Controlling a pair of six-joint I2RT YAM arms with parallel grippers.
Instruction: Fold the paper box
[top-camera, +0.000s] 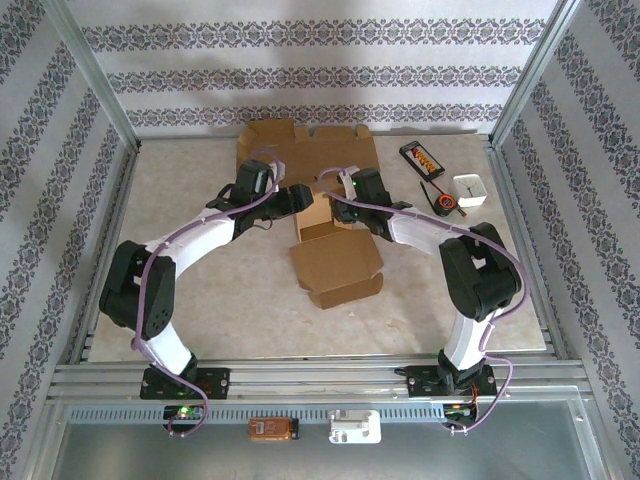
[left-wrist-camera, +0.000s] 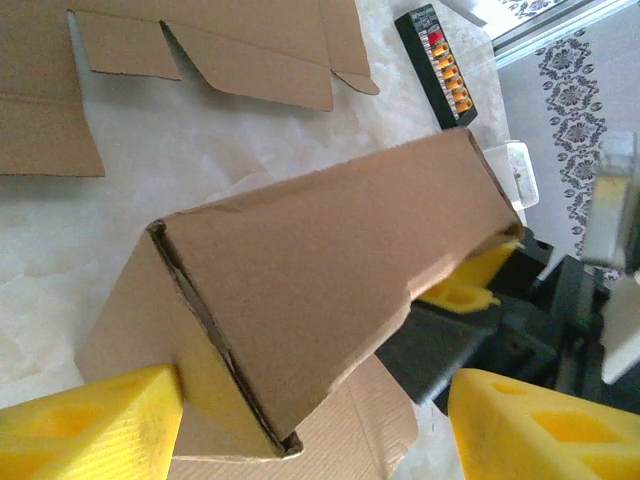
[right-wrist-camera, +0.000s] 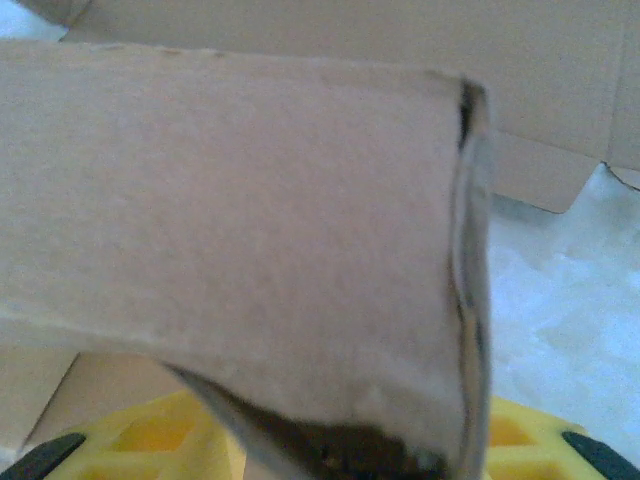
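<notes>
The brown corrugated cardboard box (top-camera: 335, 262) sits half-formed at the middle of the pale marbled table (top-camera: 200, 300) — a shallow open tray, its far wall doubled into a long raised ridge. The left gripper (top-camera: 292, 200) straddles that ridge, jaws wide, one yellow finger (left-wrist-camera: 100, 425) touching it. The right gripper (top-camera: 345, 207) meets the ridge's other end — its jaws are open, though just how far, and whether they are moving, I cannot tell.

Arms bent inward, left hand (top-camera: 293, 197) wide, right hand (top-camera: 342, 207) facing it

paper box (top-camera: 338, 265) | brown corrugated cardboard | partly folded, far panel raised | centre of table (top-camera: 200, 300)
</notes>
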